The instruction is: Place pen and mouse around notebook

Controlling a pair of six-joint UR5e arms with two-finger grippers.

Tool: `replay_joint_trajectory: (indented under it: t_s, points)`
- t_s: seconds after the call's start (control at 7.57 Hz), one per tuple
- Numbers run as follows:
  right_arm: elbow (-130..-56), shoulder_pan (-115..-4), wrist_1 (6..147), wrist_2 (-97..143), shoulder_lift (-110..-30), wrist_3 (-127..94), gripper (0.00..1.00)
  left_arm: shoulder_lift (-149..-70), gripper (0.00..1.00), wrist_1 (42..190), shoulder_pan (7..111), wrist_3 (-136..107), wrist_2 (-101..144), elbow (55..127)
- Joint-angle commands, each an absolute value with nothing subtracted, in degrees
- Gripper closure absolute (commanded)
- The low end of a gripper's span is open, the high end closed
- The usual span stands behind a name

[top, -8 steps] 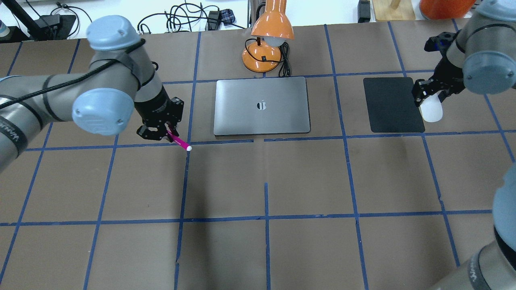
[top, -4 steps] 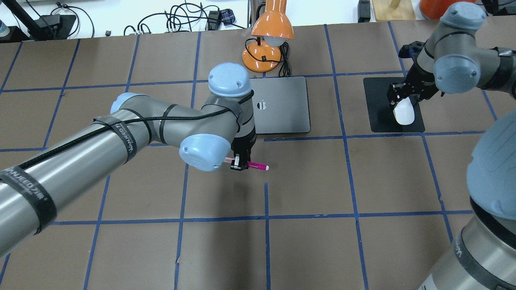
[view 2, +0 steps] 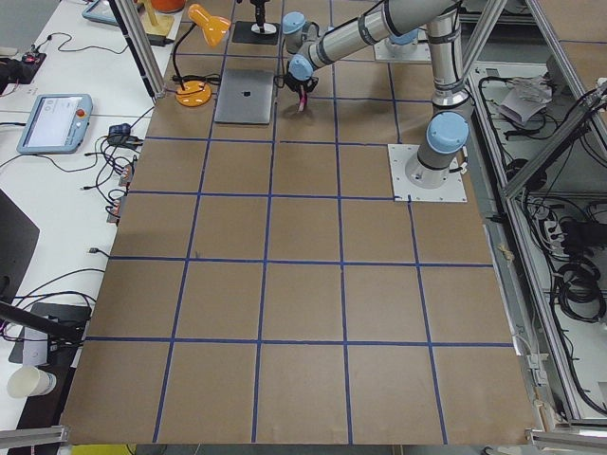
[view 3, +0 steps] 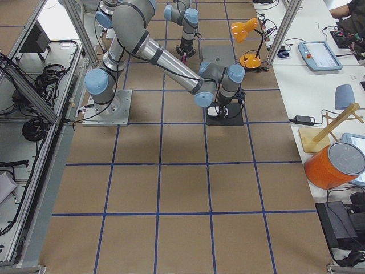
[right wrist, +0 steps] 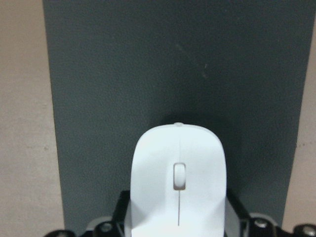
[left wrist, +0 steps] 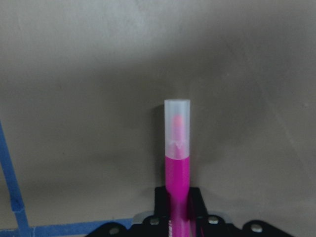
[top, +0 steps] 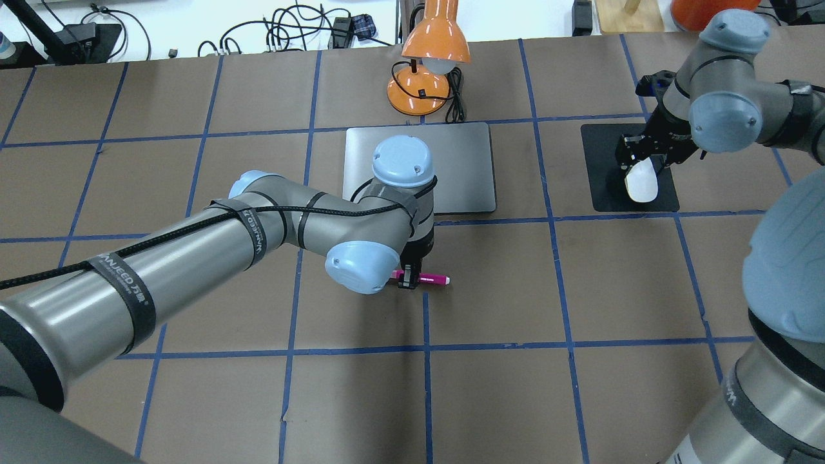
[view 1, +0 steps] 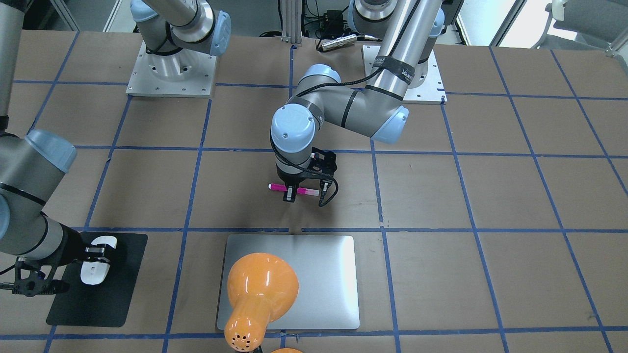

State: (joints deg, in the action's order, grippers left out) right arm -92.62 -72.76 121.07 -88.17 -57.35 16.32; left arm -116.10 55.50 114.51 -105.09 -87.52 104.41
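My left gripper (top: 408,278) is shut on the magenta pen (top: 433,280), which lies level just above the brown table, in front of the silver notebook (top: 461,167). The left wrist view shows the pen (left wrist: 177,163) sticking forward with its pale cap away from the fingers. My right gripper (top: 639,166) is shut on the white mouse (top: 642,182) over the black mat (top: 606,193) to the right of the notebook. The mouse (right wrist: 177,177) fills the lower middle of the right wrist view. I cannot tell whether the mouse touches the mat.
An orange desk lamp (top: 428,64) with its cord stands behind the notebook, and its shade (view 1: 260,289) hides part of the notebook (view 1: 319,274) in the front-facing view. Blue tape lines grid the brown table (top: 580,290). My left arm covers the notebook's near left corner.
My left arm swung the pen from the notebook's left side to a spot in front of it. The right gripper carried the mouse from the mat's right edge inward over the mat.
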Motion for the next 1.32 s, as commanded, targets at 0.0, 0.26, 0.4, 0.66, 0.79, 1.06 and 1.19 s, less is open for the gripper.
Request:
replay_joint_trajectory:
  t_s: [0.0, 0.26, 0.4, 0.66, 0.79, 1.06, 1.19]
  points:
    - [-92.0, -72.8, 123.5, -88.4, -56.9, 15.8, 0.00, -113.7, 0.00, 56.4, 113.6, -99.7, -86.9, 103.7]
    - [-91.4, -73.7, 122.5, -88.9, -60.7, 15.8, 0.00, -107.8, 0.00, 66.1, 111.5, -71.3, -87.5, 103.0]
    - [-90.7, -75.9, 118.3, -88.9, -63.6, 15.8, 0.00, -103.6, 0.00, 73.4, 109.9, -54.7, -89.4, 101.4]
    - [-89.8, -82.1, 106.7, -89.1, -71.9, 10.9, 0.00, -97.1, 0.00, 80.8, 104.4, -31.4, -92.7, 97.8]
    - [-90.9, -86.9, 97.6, -89.0, -76.4, 3.2, 0.00, -94.4, 0.00, 81.5, 100.3, -20.8, -92.5, 97.6]
    - [-90.3, -94.1, 94.4, -89.1, -82.5, -3.1, 0.00, -90.4, 0.00, 81.9, 92.6, -6.5, -91.9, 97.0]
    - [-89.8, -94.2, 86.8, -88.5, -86.6, -1.4, 0.00, -89.7, 0.00, 82.8, 90.8, -6.1, -90.7, 96.4]
